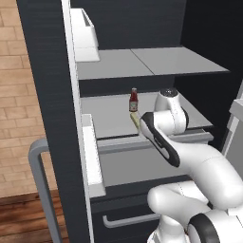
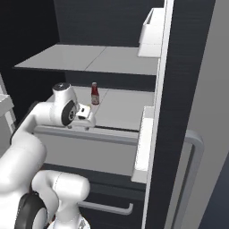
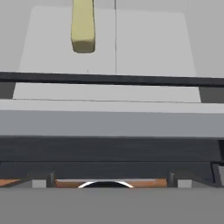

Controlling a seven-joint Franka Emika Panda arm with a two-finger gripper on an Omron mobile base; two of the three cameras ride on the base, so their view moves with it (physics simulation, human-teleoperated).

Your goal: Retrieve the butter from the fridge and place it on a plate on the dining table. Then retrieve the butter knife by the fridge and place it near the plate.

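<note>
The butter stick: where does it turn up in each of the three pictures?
Left base view: the butter lies on the fridge's middle shelf, just below the red bottle, partly behind the arm.
Right base view: I cannot make it out; the red bottle stands on that shelf.
Hand view: upper left, lying on the shelf.
Shared landmark: the red bottle.

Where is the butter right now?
The butter lies on the fridge's middle shelf, just in front of the small red bottle, beside the arm's wrist in the left base view.
</note>
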